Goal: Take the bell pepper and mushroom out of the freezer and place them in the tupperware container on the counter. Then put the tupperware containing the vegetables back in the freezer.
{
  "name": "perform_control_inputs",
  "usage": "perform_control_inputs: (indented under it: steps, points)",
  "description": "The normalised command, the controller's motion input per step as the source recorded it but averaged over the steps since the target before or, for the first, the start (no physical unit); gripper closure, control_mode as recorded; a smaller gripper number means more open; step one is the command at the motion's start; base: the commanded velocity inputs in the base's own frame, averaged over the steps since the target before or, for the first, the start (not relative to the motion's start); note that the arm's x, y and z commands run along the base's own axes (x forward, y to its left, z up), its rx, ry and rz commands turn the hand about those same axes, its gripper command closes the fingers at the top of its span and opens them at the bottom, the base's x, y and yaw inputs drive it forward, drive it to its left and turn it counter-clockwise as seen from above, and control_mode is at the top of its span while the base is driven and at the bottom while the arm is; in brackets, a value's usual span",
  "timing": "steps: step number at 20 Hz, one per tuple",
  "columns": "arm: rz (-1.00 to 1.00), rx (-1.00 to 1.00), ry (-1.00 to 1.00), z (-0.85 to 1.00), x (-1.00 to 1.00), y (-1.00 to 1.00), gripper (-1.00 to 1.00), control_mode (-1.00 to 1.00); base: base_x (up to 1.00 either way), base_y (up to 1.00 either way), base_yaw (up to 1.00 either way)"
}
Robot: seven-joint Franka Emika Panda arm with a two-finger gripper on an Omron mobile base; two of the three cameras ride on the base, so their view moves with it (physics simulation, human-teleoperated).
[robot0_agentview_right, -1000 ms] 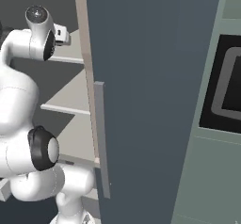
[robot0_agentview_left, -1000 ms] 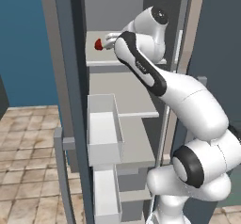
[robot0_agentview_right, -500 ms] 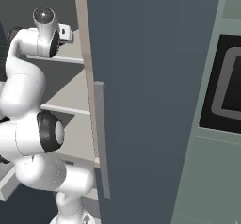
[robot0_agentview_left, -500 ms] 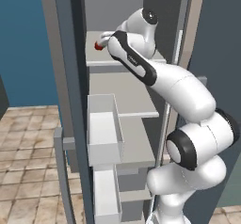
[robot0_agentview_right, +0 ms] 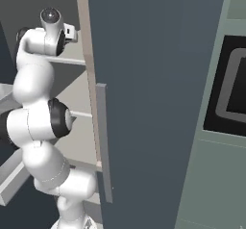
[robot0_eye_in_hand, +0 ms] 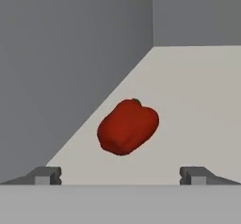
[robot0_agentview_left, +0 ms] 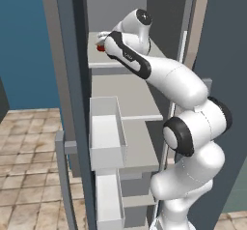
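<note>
Pincer (robot0_eye_in_hand: 120, 175) spread wide, empty, facing the bell pepper (robot0_eye_in_hand: 128, 126) on an upper freezer shelf.

In the hand view the two dark fingertips (robot0_eye_in_hand: 47, 175) sit far apart at the lower left and lower right of the frame, with the red bell pepper at centre, just above the gap between them and touching neither. It lies on the pale shelf (robot0_eye_in_hand: 197, 100), near the grey side wall that fills the left of the frame. In the left base view the arm reaches to the upper left into the freezer (robot0_agentview_left: 130, 113), and a small red spot (robot0_agentview_left: 101, 48) at the hand is probably the same pepper, though the wrist hides most of it. Below, at centre left, a translucent white door bin (robot0_agentview_left: 106, 130) hangs on the open door.
</note>
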Motion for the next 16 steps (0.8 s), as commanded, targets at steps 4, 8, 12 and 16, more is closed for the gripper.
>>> perform_control_inputs:
  steps: [4, 8, 12, 16]
  points:
    - [0.00, 0.00, 0.00, -0.09, 0.38, 0.13, -1.00, -1.00, 0.00, 0.00, 0.00]
    - [0.00, 0.00, 0.00, -0.14, 0.32, 0.14, -1.00, -1.00, 0.00, 0.00, 0.00]
    - [0.00, 0.00, 0.00, -0.21, 0.26, 0.16, -1.00, -1.00, 0.00, 0.00, 0.00]
    - [0.00, 0.00, 0.00, -0.18, 0.26, 0.12, -1.00, -1.00, 0.00, 0.00, 0.00]
